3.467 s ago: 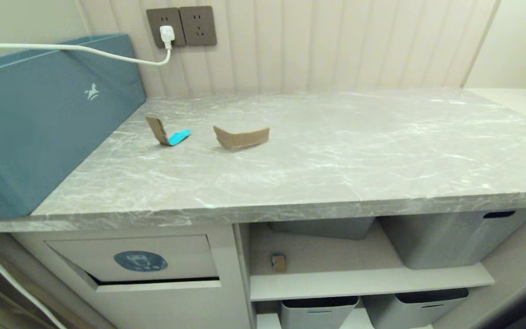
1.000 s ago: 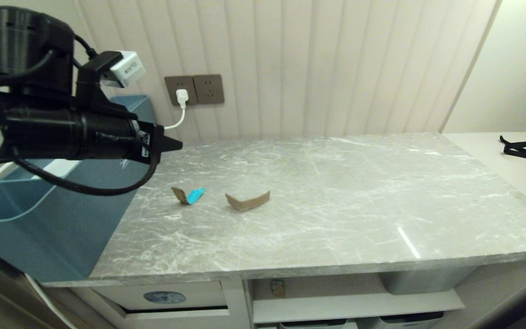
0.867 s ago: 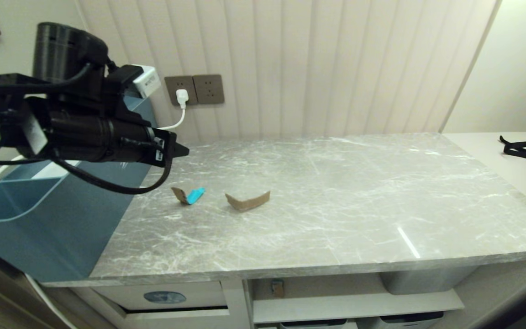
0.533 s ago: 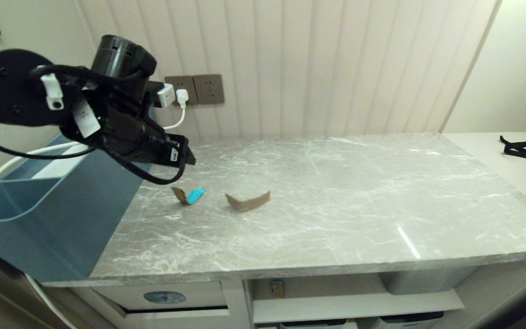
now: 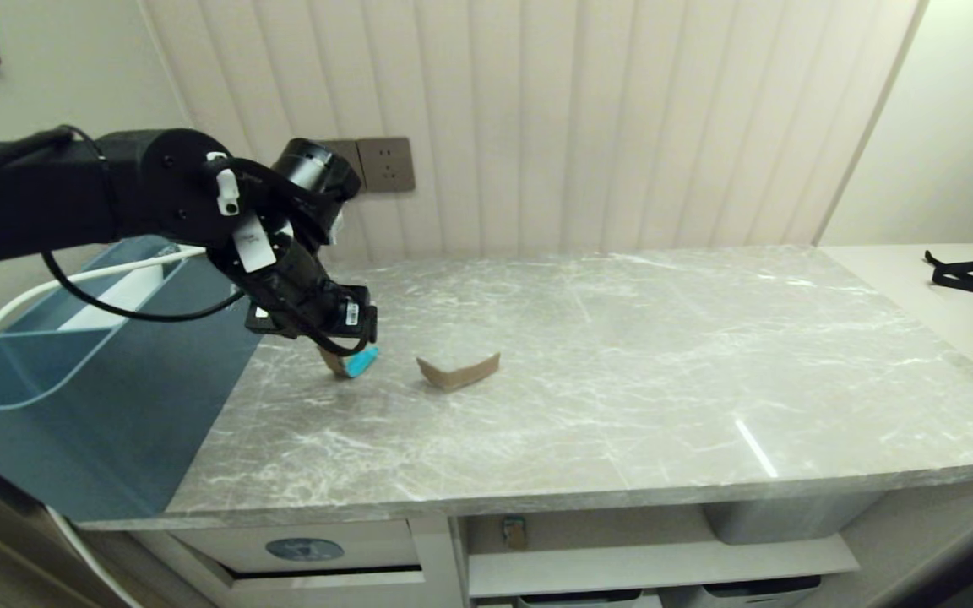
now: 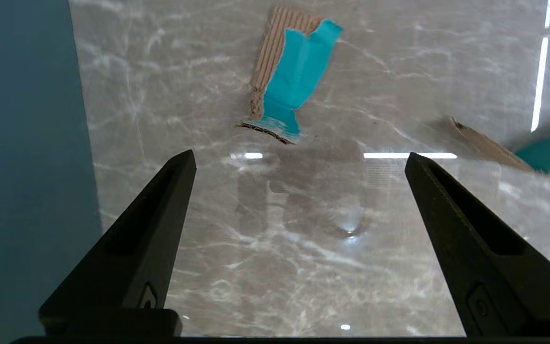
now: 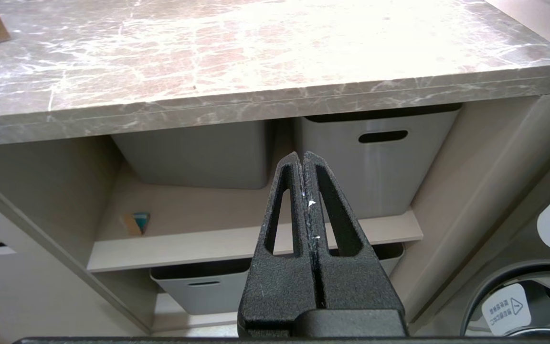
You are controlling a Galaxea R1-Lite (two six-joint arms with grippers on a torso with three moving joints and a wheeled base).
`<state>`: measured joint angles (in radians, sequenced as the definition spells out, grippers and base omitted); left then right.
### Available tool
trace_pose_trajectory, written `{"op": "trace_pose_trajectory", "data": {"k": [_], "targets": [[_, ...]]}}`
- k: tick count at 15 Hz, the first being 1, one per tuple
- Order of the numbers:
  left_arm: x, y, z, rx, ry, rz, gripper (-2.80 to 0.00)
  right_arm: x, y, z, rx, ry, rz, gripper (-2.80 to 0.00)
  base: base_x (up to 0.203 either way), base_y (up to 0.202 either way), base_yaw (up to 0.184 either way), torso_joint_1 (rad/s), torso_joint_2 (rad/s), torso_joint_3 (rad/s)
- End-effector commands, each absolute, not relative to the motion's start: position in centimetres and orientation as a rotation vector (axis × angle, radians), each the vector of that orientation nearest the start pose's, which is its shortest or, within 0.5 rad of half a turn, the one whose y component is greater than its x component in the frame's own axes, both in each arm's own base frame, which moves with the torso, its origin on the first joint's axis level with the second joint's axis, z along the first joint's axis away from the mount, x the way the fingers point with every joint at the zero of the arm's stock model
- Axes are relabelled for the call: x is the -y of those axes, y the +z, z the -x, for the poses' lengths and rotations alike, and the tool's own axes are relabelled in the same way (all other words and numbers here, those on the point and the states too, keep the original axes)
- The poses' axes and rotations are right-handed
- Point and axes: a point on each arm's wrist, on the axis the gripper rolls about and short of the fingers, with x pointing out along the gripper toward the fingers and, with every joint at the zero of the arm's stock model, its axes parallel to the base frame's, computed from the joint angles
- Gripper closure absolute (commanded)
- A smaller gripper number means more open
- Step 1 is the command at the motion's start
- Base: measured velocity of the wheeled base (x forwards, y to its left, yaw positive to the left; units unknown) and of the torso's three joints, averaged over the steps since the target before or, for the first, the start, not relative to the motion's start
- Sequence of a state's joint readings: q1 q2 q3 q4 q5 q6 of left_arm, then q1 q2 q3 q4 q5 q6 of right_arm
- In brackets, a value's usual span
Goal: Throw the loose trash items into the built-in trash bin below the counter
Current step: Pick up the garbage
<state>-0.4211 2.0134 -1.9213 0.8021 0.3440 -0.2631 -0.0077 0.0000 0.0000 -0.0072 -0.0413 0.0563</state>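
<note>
1. Left gripper (image 6: pixel 299 162): fingers spread wide, empty, poised over the counter (image 5: pixel 622 355) just short of the teal-taped cardboard scrap (image 6: pixel 290 76).
2. Curved scrap (image 5: pixel 458 371): lying on the counter, near the taped scrap.
3. Third scrap (image 7: pixel 136 223): on the shelf under the counter.
4. Trash bin flap (image 5: pixel 304 549): below the counter's edge.
5. Right gripper (image 7: pixel 303 162): fingers pressed together, empty, parked before the counter's shelves.

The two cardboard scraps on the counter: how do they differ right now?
The taped scrap carries bright teal tape; the curved scrap shows plain brown in the head view. The taped scrap lies just under the open left gripper; the curved scrap lies clear of it. Both are torn brown cardboard, resting on the counter.
</note>
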Motion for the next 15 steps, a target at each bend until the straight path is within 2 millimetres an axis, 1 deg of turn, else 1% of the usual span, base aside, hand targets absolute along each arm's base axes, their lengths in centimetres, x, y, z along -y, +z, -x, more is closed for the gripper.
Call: {"op": "trace_pose_trajectory", "data": {"k": [1,5,7,8,11,13,15], "targets": [[14.8,24.1,-34.9,-0.853,0.076,-0.036,-2.8,0.1,7.6,2.3,0.006,-0.049,-0.057,0.0,0.0,0.0,0.0,0.0,0.0,0.0],[14.7,23.0,-34.8,-0.913,0.215,0.144,-2.8,0.1,7.6,2.3,0.006,-0.05,-0.057,0.0,0.0,0.0,0.0,0.0,0.0,0.0],[14.5,22.4,-35.4,-0.903,0.273,0.191,-2.8,0.1,7.6,2.3,0.006,-0.049,-0.057,0.0,0.0,0.0,0.0,0.0,0.0,0.0],[14.6,22.2,-35.6,-0.897,0.278,0.202,-2.8,0.1,7.6,2.3,0.006,-0.05,-0.057,0.0,0.0,0.0,0.0,0.0,0.0,0.0],[15.2,21.5,-37.1,-0.826,0.277,0.268,-2.8,0.1,7.6,2.3,0.006,-0.046,-0.057,0.0,0.0,0.0,0.0,0.0,0.0,0.0],[15.3,21.3,-37.4,-0.811,0.301,0.33,-2.8,0.1,7.6,2.3,0.006,-0.046,-0.057,0.0,0.0,0.0,0.0,0.0,0.0,0.0],[15.0,20.9,-37.9,-0.791,0.345,0.387,-2.8,0.1,7.6,2.3,0.006,-0.046,-0.057,0.0,0.0,0.0,0.0,0.0,0.0,0.0]]}}
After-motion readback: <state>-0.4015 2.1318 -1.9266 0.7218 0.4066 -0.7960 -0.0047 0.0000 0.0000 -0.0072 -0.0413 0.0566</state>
